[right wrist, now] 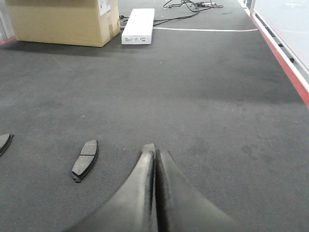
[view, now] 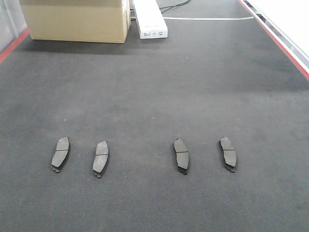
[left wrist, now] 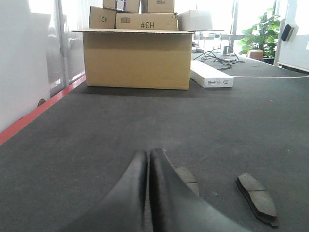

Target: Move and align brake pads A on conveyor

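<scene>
Four brake pads A lie flat in a loose row on the conveyor (view: 154, 96), near edge of the front view: far-left pad (view: 61, 153), second pad (view: 101, 158), third pad (view: 181, 155), far-right pad (view: 228, 153). Left two sit close together, right two likewise, wider gap between the pairs. None touch. Each shows a thin cross groove.

Left hand (left wrist: 148, 159) has fingers pressed together, nothing between them; it hides most of one pad (left wrist: 187, 176), another pad (left wrist: 257, 197) lies just right of it. Right hand (right wrist: 155, 153) is also pressed together, empty; one pad (right wrist: 85, 160) sits to its left, another pad (right wrist: 4, 142) is cut off at the frame edge. Neither hand shows in the front view.

Far end: one large cardboard box (view: 77, 19), smaller boxes (left wrist: 140, 12) stacked on top of it, one white flat box (view: 149, 19), cables (right wrist: 188, 7), a white line (view: 207, 19). Red edge strips (view: 275, 41) on both sides. Potted plant (left wrist: 263, 34) in the background.
</scene>
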`<state>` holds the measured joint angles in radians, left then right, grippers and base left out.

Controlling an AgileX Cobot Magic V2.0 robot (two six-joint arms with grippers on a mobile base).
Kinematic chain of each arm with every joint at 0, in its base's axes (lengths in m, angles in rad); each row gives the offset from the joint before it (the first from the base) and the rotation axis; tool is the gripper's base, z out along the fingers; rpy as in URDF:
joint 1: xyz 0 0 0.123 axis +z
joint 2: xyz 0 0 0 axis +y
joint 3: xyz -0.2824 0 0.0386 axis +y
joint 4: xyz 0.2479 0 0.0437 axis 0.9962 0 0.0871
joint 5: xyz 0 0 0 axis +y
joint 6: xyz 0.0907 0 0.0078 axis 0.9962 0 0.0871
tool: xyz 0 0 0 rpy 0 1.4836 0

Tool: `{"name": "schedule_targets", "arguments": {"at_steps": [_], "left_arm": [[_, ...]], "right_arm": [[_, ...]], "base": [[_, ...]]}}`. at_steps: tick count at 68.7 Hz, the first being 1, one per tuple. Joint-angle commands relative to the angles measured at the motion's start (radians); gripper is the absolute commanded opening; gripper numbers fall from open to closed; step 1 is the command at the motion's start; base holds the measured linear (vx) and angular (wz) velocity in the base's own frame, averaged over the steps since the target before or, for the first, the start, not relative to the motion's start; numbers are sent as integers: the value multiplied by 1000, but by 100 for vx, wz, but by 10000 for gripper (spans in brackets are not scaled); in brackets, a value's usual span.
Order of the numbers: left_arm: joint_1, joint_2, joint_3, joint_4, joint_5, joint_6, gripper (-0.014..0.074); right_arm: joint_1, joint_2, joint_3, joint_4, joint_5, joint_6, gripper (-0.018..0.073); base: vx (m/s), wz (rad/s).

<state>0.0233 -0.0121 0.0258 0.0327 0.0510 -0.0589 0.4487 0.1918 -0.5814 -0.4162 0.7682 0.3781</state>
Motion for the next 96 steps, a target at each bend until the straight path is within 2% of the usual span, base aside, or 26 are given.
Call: {"name": "schedule_targets", "arguments": {"at_steps": [1, 49, 53, 59, 65, 71, 77, 84, 96], "left_arm": [[0, -16, 17, -10, -66, -2, -7], [0, -15, 17, -10, -61, -2, -7], [0, -15, 17, -10, -61, -2, -7], [0, -15, 17, -10, -61, -2, -6], [0, -15, 17, -10, -61, -2, -6], [0, -15, 17, -10, -61, -2, -6], [0, -15, 17, -10, -61, -2, -6], [0, -15, 17, -10, -61, -2, -6], [0, -15, 17, -10, -61, -2, -6]], "right_arm": [[-7, 13, -22, -27, -66, -10, -11], [-15, 2, -17, -23, -65, -10, -11], [-58, 4, -17, 2, -73, -16, -11], [-176, 22, -17, 71, -98, -93, -11], [-299, 42, -17, 219, -136, -256, -11], [-414, 45, -17, 395, -173, -478, -11], [-489, 45, -10, 500, -209, -581, -11], [-520, 23, 63, 518, -303, -561, -11], [-516, -69, 267, 443, -477, -422, -11]], "base": [[0, 0], [0, 0], [0, 0], [0, 0], [0, 0], [0, 0], [0, 0], [0, 0], [0, 0]]}}
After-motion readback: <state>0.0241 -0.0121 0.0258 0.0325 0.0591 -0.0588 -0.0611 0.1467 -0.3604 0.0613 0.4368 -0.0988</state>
